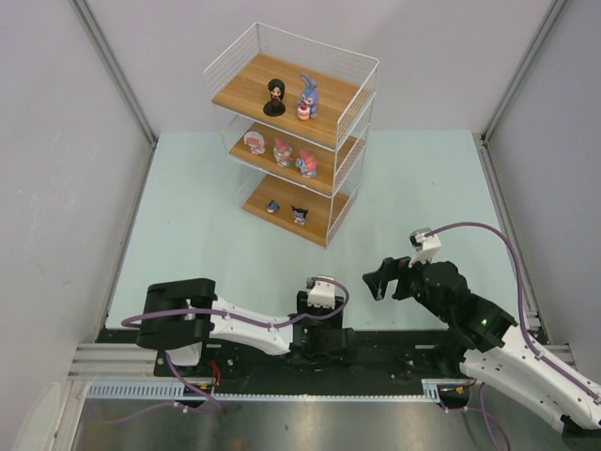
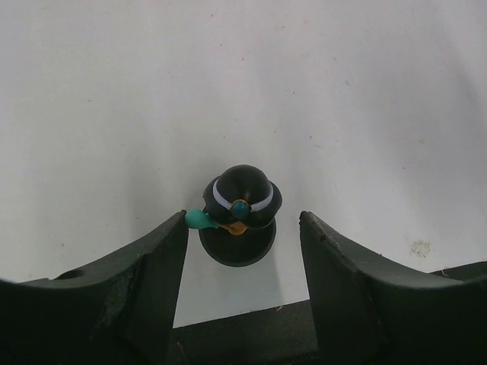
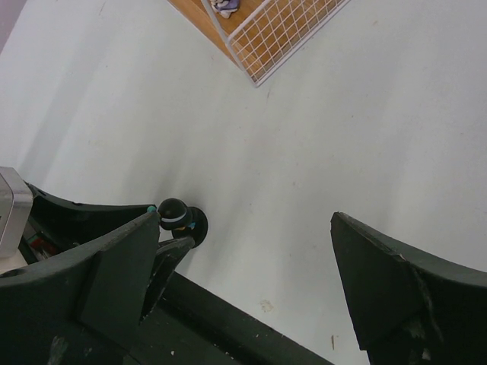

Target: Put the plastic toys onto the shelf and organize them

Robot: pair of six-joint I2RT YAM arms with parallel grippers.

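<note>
Black fingers [image 2: 144, 266] of your left gripper [image 2: 243, 218] fill the bottom of the left wrist view, one on each side of a tiny dark-haired plastic figurine on a round black base [image 2: 240, 209]. The jaws stand apart. The figurine's teal tip [image 2: 199, 220] touches the left finger and a clear gap shows at the right finger, so nothing is clamped yet. The fingers straddle the figurine low down, probably because a squeeze at the base takes the widest, steadiest part and keeps the toy upright.

The figurine stands on the pale green table top [image 1: 188, 235], just in front of the arm bases and well apart from the three-tier white wire shelf with brown wooden boards [image 1: 242, 89] at the far side. It is the only toy seen off the shelf.

On the top board, a matching dark-haired figurine [image 1: 274, 97] stands beside a purple-blue bunny [image 1: 308, 97]. Three pink-and-white figurines [image 1: 282, 150] line the middle board, and two smaller toys [image 1: 300, 214] sit on the bottom board. Since like is grouped with like, you would likely set this one beside its twin.

Your right gripper [image 3: 245, 217] hangs over the table near the left one, its jaws spread wide and empty. It appears to be held aside to leave the left arm a free path.
</note>
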